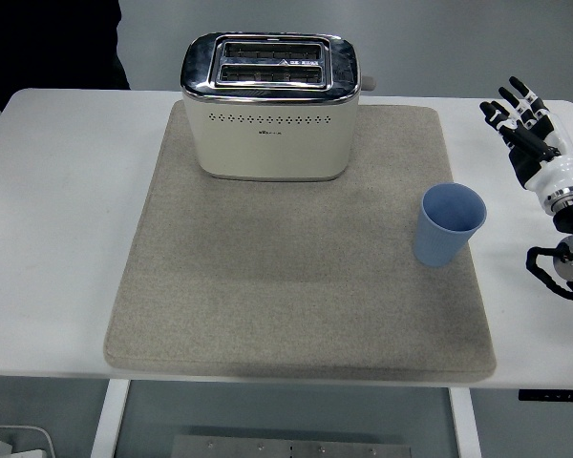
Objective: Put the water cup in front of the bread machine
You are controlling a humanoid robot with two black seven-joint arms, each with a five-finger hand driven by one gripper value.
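Right arm: enters from the right edge of the head view and extends forward over the white table [57, 239], off the mat. The right hand [527, 129] is raised at the far right, pointing away from the robot toward the table's far side. Fingers [509, 96] are extended and slightly spread, with visible gaps between them; they hold nothing and touch nothing. The hand is well apart from the cup.

Left arm: not seen in this view.

Water cup [447, 223]: 1 blue cup, upright, open mouth up, standing on the grey felt mat [267, 305] near its right edge, about midway along that edge. It appears empty as far as the interior can be seen.

Bread machine [269, 105]: 1 cream-coloured 2-slot toaster with a chrome top, standing at the far centre of the mat. The cup sits nearer to the robot and to the right of it, not directly in front of its face.
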